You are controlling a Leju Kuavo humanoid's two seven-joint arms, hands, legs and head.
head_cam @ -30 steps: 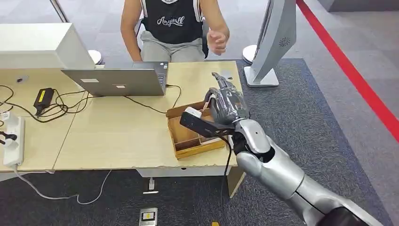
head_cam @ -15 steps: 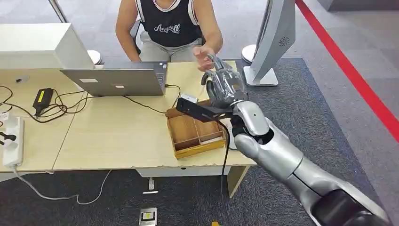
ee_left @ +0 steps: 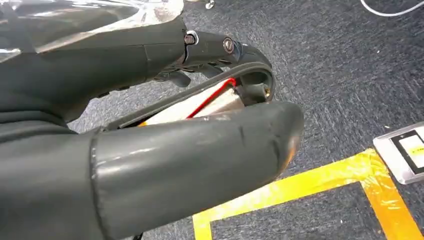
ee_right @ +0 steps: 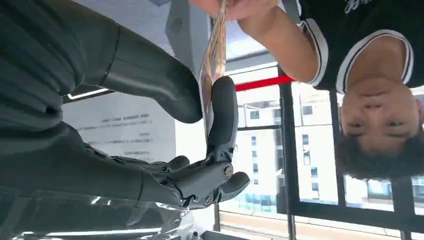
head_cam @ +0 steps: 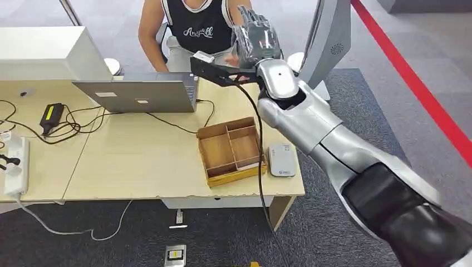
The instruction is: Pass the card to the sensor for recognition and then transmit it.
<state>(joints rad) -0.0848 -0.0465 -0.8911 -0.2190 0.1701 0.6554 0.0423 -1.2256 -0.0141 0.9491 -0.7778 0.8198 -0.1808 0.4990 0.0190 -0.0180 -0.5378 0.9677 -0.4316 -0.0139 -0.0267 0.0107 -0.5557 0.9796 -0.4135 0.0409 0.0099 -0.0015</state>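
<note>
The right hand [ee_right: 165,130] pinches the thin printed card [ee_right: 212,60] between thumb and fingers [ee_right: 223,115], raised toward the person's hand [ee_right: 235,7], which grips its far end (above the pale wooden surface [head_cam: 139,161]). Letting go too late could bend the card; too early, drop it.

A seated person's black sleeveless top [head_cam: 201,25] carries a white script word across the chest, reading roughly "Anywill" (the lettering is small and not certain). A white notice [ee_right: 131,135] behind the robot's hand bears printed lines too blurred to read.
</note>
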